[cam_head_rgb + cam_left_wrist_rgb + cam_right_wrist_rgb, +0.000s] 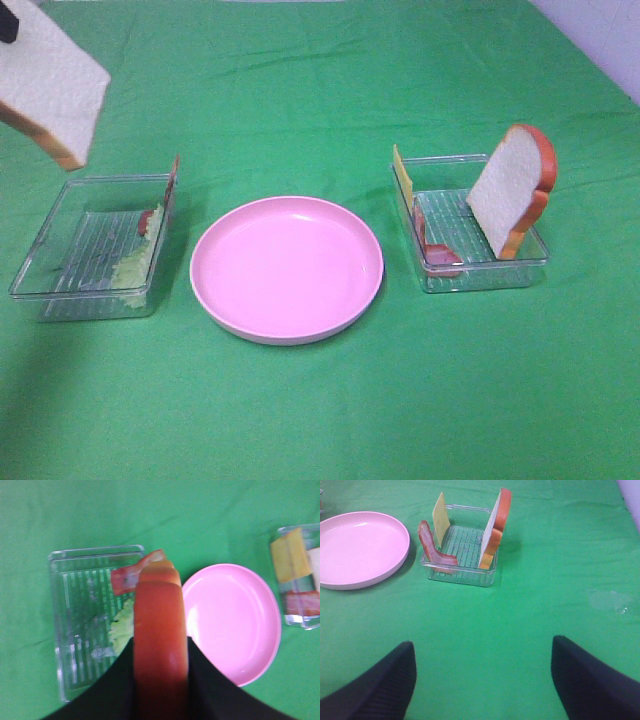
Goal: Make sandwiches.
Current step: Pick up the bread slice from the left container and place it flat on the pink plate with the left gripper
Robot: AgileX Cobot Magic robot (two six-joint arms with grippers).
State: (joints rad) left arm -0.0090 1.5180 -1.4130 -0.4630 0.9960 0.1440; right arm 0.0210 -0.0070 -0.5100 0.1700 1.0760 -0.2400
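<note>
- White toy bread slice (50, 85), brown-crusted: aloft near the left clear tray (40, 270), pinched by its edge in the left claw (160, 655).
- Pink plate (287, 268): bare; best to lay the slice flat and centred.
- Right claw (482, 680): spread, holding nothing, above the desk (520, 615).

tray (487, 274): clear ribbed plastic | plate (287, 268): glossy | cloth (300, 90): matt, creased | bread slice (50, 75): matt
</note>
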